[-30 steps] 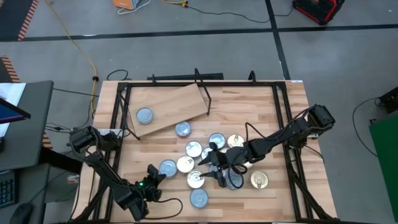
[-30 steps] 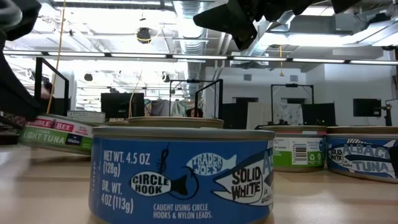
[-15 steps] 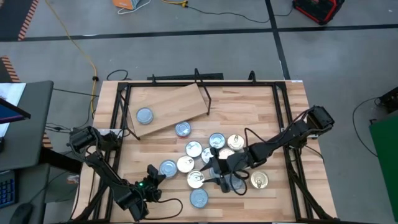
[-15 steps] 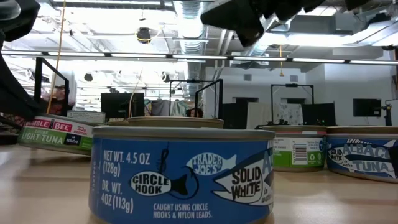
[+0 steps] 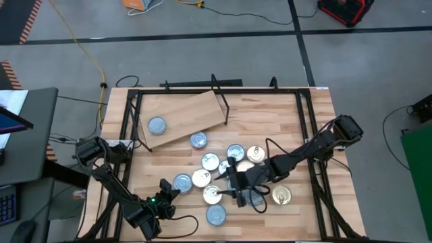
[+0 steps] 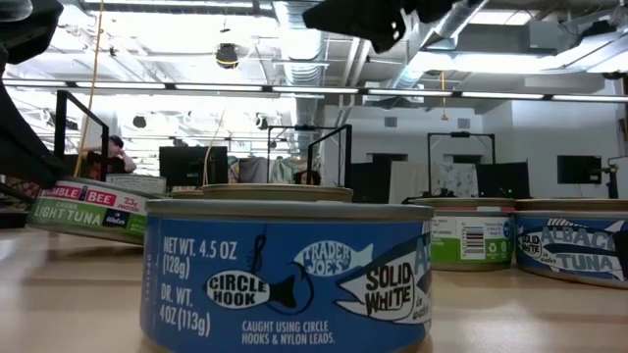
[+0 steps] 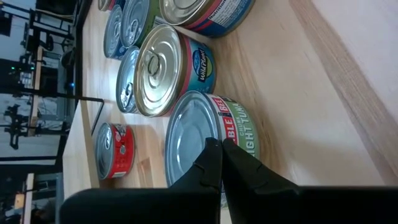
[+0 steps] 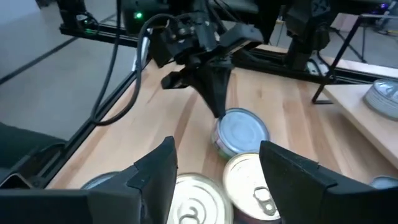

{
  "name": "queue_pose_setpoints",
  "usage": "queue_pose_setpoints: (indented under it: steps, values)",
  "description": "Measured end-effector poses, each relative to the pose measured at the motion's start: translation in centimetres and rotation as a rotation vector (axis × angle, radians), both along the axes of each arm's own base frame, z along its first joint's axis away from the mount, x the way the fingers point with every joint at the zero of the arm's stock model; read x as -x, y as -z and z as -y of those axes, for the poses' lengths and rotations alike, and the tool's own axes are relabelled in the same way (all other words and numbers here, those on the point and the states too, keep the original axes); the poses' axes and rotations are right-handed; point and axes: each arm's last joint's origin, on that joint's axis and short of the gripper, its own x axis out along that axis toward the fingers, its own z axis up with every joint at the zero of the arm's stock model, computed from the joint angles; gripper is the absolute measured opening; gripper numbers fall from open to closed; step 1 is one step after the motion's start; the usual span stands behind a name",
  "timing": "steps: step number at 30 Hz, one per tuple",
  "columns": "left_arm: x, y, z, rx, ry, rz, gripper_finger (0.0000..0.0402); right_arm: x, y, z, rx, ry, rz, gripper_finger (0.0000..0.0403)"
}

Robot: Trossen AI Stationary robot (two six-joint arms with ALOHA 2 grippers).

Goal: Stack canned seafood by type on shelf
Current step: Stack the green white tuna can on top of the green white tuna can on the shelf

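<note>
Several flat round tins of canned seafood (image 5: 226, 172) lie clustered on the table's middle, some with silver lids and some with gold. One tin (image 5: 156, 125) sits on the plywood shelf (image 5: 185, 113) at the far left, and another (image 5: 198, 140) lies at the shelf's near edge. My left gripper (image 5: 169, 187) is shut, its tips at a green-labelled light tuna tin (image 7: 205, 127). My right gripper (image 8: 221, 171) hangs open above two gold-lidded tins (image 8: 252, 183), with nothing between its fingers. My left gripper sets its shut fingertips (image 7: 214, 155) against the rim of the light tuna tin's silver lid (image 7: 198, 138), on the side nearest that arm. The fingers slant down from the table's near left. The tin is tilted, its side at that gripper raised off the table.
A blue-labelled tin (image 6: 285, 275) stands at the near edge, close to the low camera. A black rod frame (image 5: 219, 98) rises at the shelf's right end, and black rails (image 5: 312, 135) run along the table's sides. A person (image 6: 115, 147) shows in the room behind.
My right gripper has rolled about its own pointing line while staying over the middle cluster of tins. The tins have kept their places.
</note>
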Motion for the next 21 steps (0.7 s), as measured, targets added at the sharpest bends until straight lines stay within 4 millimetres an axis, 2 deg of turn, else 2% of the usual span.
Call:
queue_pose_setpoints:
  steps: [8,21]
  values:
    - [0.0,0.0,0.0,0.010,-0.003,-0.004,0.0000,-0.7,-2.1,-0.4,0.033,-0.011,-0.016,0.0271]
    - [0.0,0.0,0.0,0.015,-0.003,-0.009,0.0000,-0.8,-2.1,-0.4,0.036,-0.011,-0.024,0.0271]
